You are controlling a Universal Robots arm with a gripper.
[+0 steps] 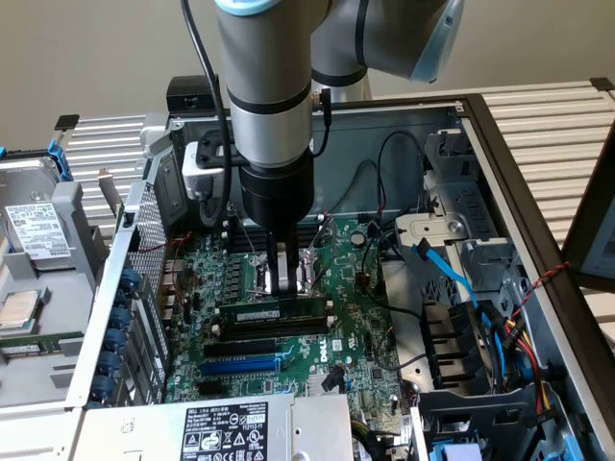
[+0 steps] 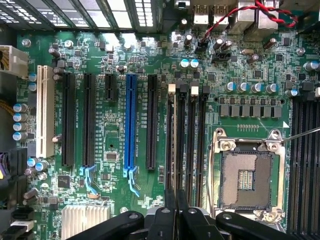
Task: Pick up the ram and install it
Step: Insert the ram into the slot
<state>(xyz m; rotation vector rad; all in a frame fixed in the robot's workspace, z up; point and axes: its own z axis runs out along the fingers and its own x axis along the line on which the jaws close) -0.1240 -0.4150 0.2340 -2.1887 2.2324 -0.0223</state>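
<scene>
The claw (image 1: pixel 285 279) is closed, its two fingers drawn together with the ram's top edge clamped between them. It points straight down into the open computer case (image 1: pixel 384 134). In the exterior view its tips come down on the top edge of the ram (image 1: pixel 272 312), a little to the exterior view's right of the stick's middle.

The ram stands upright in a memory slot on the motherboard (image 1: pixel 317 370), not lying loose. In the wrist view the claw (image 2: pixel 176 202) sits over the ram (image 2: pixel 173 145), which is seen edge-on as a thin strip. It is in the slot of the black memory bank (image 2: pixel 192 140) nearest the long black expansion slot (image 2: pixel 151 120). The blue expansion slot (image 2: pixel 131 120) lies beyond that.

Judged from here, the danger is an uneven push. Force placed off the middle could seat one end and leave the other high, with the end latch (image 2: pixel 172 89) not snapping over. A stick whose notch is off the slot's key could flex or crack. Closed tips on such a narrow edge could also skid off toward the open CPU socket (image 2: pixel 247 180) close by and damage its contacts.
</scene>
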